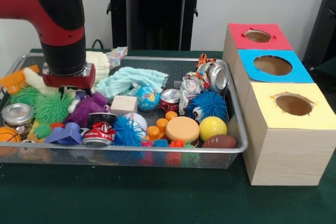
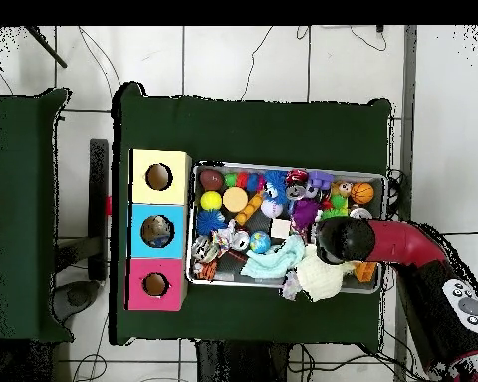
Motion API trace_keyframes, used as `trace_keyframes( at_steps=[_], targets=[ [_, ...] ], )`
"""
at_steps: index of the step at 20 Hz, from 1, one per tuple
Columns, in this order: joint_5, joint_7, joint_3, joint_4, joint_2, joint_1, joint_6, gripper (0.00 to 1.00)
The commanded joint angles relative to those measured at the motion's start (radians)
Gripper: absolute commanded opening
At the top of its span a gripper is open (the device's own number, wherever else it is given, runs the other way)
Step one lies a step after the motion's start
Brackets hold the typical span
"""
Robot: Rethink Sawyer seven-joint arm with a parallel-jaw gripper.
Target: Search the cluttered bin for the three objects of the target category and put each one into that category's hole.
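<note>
My gripper [image 1: 67, 92] reaches down into the left end of the wire mesh bin [image 1: 157, 60], above a purple plush toy [image 1: 86, 109] and beside a green spiky ball [image 1: 51, 107]. Its tip is buried in the clutter. From overhead the black wrist [image 2: 343, 239] covers it. A crushed red can [image 1: 169, 99], a second red can [image 1: 98, 134] and a silver can [image 1: 218, 75] lie in the bin, along with a yellow ball [image 1: 212, 128], a globe ball [image 1: 147, 98] and a wooden cube [image 1: 124, 105]. The red box [image 1: 260, 36], blue box [image 1: 273, 66] and yellow box [image 1: 291, 106] each have a hole on top.
A teal cloth [image 1: 131, 80], an orange disc [image 1: 182, 129], blue spiky balls [image 1: 209, 104], a small football [image 1: 219, 141], a basketball [image 1: 8, 136] and a lidded jar [image 1: 17, 114] also fill the bin. In the overhead view something shows inside the blue box's hole [image 2: 158, 231].
</note>
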Motion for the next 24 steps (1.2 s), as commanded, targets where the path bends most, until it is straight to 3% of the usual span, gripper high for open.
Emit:
trace_keyframes(
  at_steps=[1,11,16,24],
  targets=[
    [-0.058,0.073,-0.004,0.0,0.145,0.096,-0.171,1.0],
    [0.118,0.433,-0.137,0.197,0.002,0.316,-0.272,1.0],
    [0.204,0.493,-0.17,0.227,0.003,0.378,-0.343,1.0],
    [0.277,0.484,-0.197,0.276,-0.001,0.404,-0.385,1.0]
  ],
)
